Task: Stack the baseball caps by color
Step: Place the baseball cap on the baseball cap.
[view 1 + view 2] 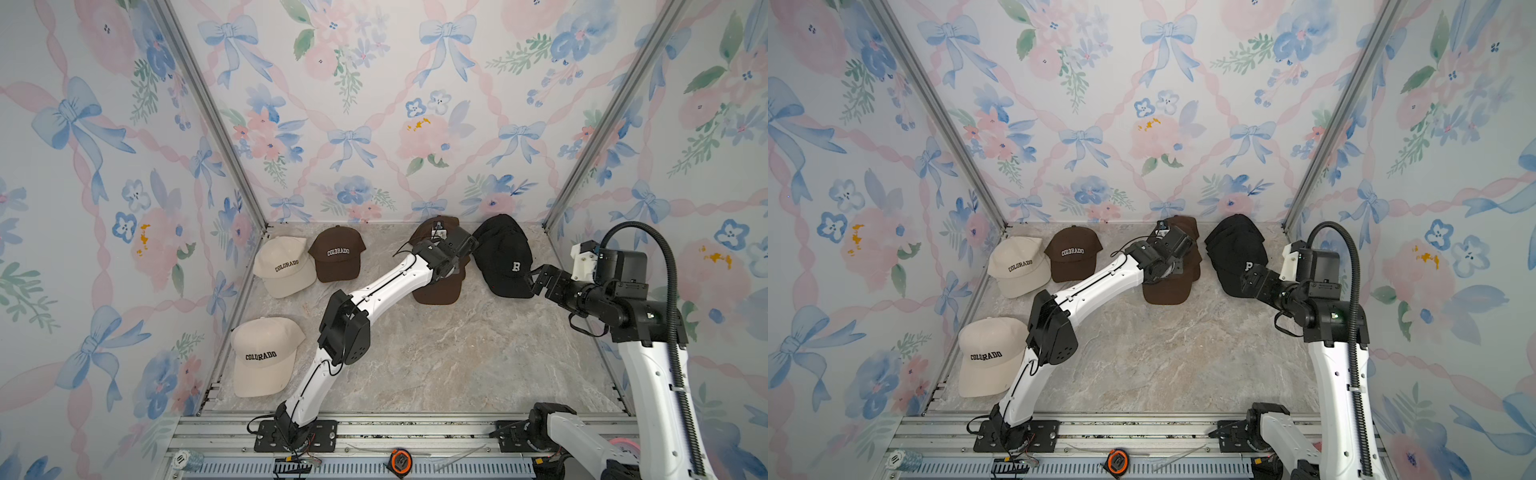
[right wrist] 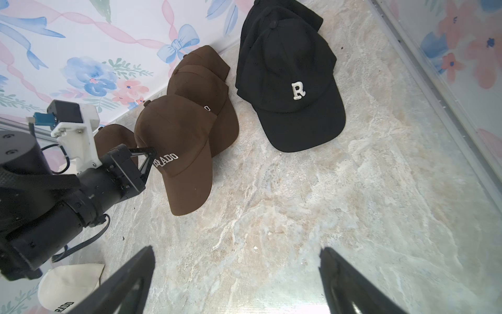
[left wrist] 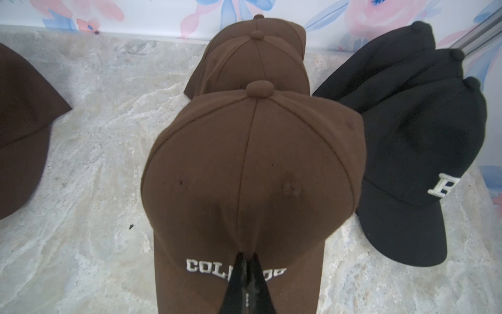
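Three brown baseball caps point(image 3: 252, 163) lie overlapped at the back middle, and my left gripper point(image 3: 247, 258) is shut on the front panel of the top one, pinching the fabric at its white "COLORADO". Right of them sits a stack of black caps point(image 1: 505, 262) with a white "R". My right gripper point(image 2: 236, 250) hangs open over bare table, just off the black stack's brim, with nothing between its fingers. A single brown cap point(image 1: 336, 257) and a cream cap point(image 1: 282, 266) lie at the back left. Another cream cap point(image 1: 264, 353) lies at the front left.
Flowered walls with aluminium posts point(image 1: 216, 116) close the marble table point(image 1: 457, 353) on three sides. The left arm point(image 1: 374, 295) stretches diagonally over the table's middle. An orange tape measure point(image 1: 401, 461) and a roll of chips point(image 1: 183, 459) lie on the front rail.
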Action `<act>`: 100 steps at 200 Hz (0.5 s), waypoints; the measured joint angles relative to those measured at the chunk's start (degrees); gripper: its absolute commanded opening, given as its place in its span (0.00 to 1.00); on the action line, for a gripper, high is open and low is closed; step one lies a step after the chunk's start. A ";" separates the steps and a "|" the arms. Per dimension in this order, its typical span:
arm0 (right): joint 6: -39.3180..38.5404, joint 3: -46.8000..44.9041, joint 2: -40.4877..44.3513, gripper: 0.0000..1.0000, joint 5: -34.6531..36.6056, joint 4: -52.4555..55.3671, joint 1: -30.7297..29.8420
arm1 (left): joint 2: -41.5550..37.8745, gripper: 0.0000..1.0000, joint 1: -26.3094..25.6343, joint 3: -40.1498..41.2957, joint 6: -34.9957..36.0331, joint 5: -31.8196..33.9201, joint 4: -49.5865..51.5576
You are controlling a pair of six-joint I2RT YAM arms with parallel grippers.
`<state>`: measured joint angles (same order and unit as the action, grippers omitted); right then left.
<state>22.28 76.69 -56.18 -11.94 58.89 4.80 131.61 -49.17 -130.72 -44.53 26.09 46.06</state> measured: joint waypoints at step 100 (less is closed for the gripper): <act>0.17 0.13 1.42 0.96 4.17 4.04 1.55 | 12.35 0.00 0.07 -15.45 -0.31 3.85 1.29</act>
<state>22.46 76.82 -54.76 -7.77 62.94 6.35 143.96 -49.10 -146.17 -44.84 29.93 47.35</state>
